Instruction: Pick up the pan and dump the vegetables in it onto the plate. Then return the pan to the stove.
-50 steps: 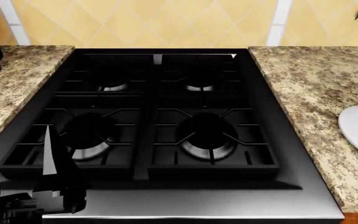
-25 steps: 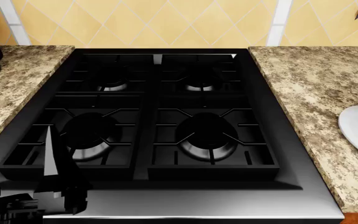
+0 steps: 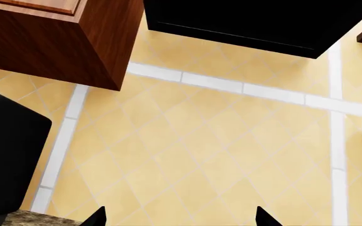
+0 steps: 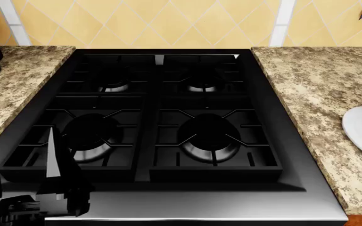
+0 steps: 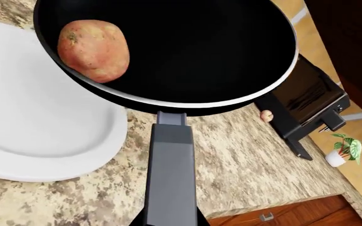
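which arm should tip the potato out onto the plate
Right. Its wrist view shows the pan by its handle, over the plate, with the potato at the rim on the plate's side. The left claw sits empty at the stove's front-left corner.

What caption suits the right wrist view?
Pan, held by its handle, tilts the potato over the plate.

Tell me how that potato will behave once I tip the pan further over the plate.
The potato is oval and sits at the pan's rim above the plate, so it will probably roll rather than slide. The glossy black surface looks slick, so it may leave suddenly. On the shallow, glossy plate it could keep rolling toward the edge; tip slowly.
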